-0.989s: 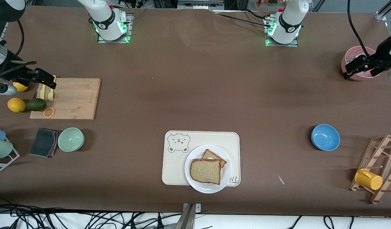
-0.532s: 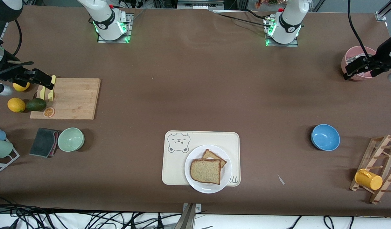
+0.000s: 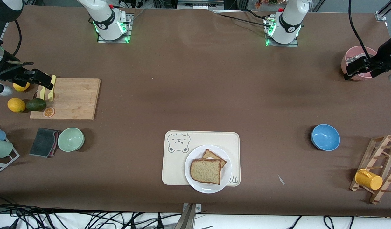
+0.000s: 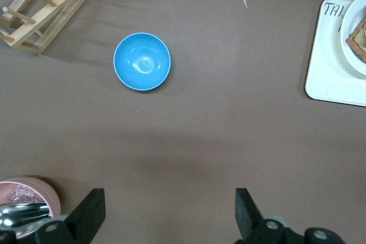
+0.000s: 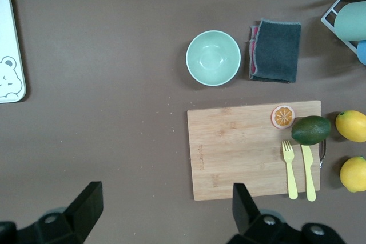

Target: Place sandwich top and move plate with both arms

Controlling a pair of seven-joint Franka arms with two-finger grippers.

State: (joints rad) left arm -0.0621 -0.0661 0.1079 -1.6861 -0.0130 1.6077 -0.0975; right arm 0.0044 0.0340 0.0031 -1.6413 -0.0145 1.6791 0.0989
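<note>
Currently the plate (image 3: 208, 169) sits on the tray (image 3: 182, 171), over the tray's corner nearest the front camera and toward the left arm's end; its rim overhangs the tray's near edge slightly. The bread slice (image 3: 205, 171) lies flat on the plate, atop a second slice (image 3: 214, 157) that pokes out at an angle underneath. So the top looks placed already; judged remaining: the two-arm plate move.

Left gripper (image 3: 357, 68) hangs over the pink cup (image 3: 348, 60) at the table's left-arm end, jaws wide apart, nothing held. Right gripper (image 3: 42, 81) hangs over the cutting board (image 3: 74, 98) edge at the right-arm end, jaws likewise wide, nothing held. Both are well apart from the plate.

Handling, judged: plate is rigid, glossy, likely slippery and breakable; take it at opposite rim points, one gripper each, and keep it level, since the bread is light, soft and loose and would slide. The overhanging rim gives one finger room underneath.

Views: only the front view shows the whole plate and both slices. The left wrist view catches just a sliver of plate (image 4: 353, 38) and the tray's corner, plus the blue bowl (image 4: 142, 61). The right wrist view shows none of the plate, only the tray's bear corner, but resolves the fork (image 5: 290, 170) and knife (image 5: 309, 172) on the board.
</note>
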